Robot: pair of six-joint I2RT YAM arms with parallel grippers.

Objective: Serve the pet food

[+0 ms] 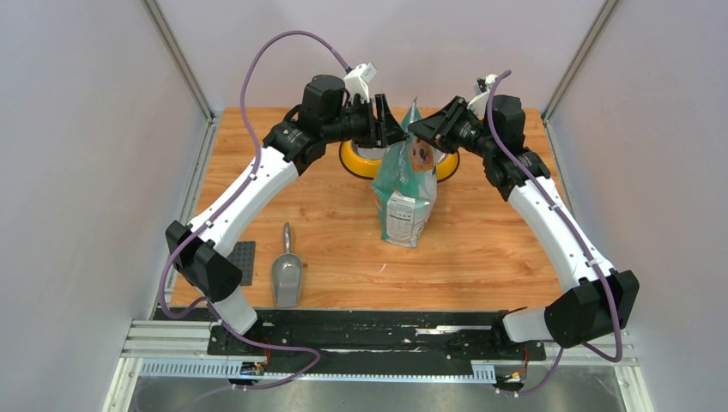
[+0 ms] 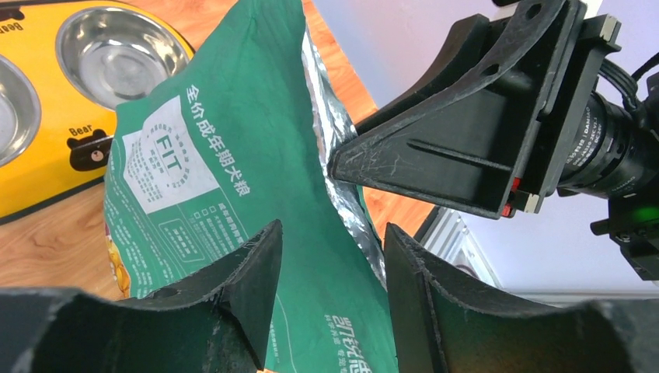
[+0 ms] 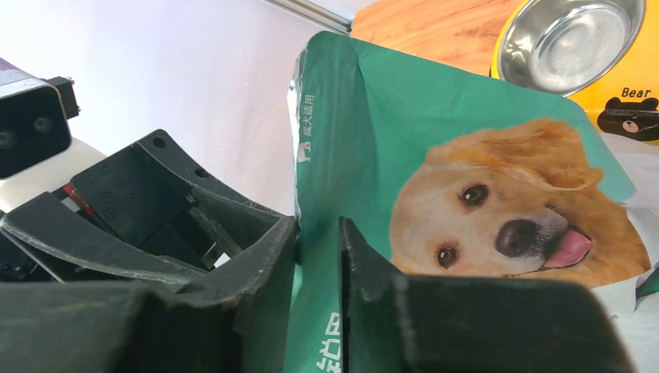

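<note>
The teal-green pouch (image 1: 405, 184) with the golden retriever print (image 3: 505, 210) stands upright mid-table. Its top is open and shows silver lining (image 2: 330, 132). The pet food itself is hidden inside the pouch. My right gripper (image 1: 421, 129) (image 3: 319, 224) is slightly open at the pouch's upper edge, and the green film shows between its fingers. My left gripper (image 1: 391, 120) (image 2: 332, 229) is open at the opposite side of the pouch top. Its fingers stand apart, with the green wall (image 2: 225, 155) showing in the gap between them.
The yellow double feeder (image 1: 356, 159) with steel bowls (image 2: 116, 50) sits just behind the pouch. A grey scoop (image 1: 287, 275) lies at the front left, next to a dark flat plate (image 1: 243, 262). Walls close in on both sides.
</note>
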